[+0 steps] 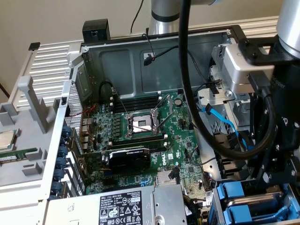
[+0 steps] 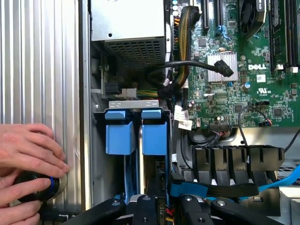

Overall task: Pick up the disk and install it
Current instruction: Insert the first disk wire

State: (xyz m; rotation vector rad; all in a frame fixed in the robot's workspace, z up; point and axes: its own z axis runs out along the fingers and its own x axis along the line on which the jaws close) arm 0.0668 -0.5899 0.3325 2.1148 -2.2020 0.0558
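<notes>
The gripper (image 2: 161, 211) is hanging low over the drive cage (image 2: 133, 104). Whether it is clenched, released or gripping anything, I cannot tell. Just ahead of it, two blue frames (image 2: 119, 137) are standing on edge side by side in the cage. The disk (image 2: 153, 137) in the frame closest to the gripper's centreline is looking fully seated. Its long axis is running from the blue handle back under the gripper. At the exterior view's right, the arm (image 1: 291, 23) is reaching steeply down, with its wrist near vertical above the cage. A person's hands (image 2: 26, 154) are resting on a black knob (image 2: 40, 186) beside the case (image 2: 85, 117).
</notes>
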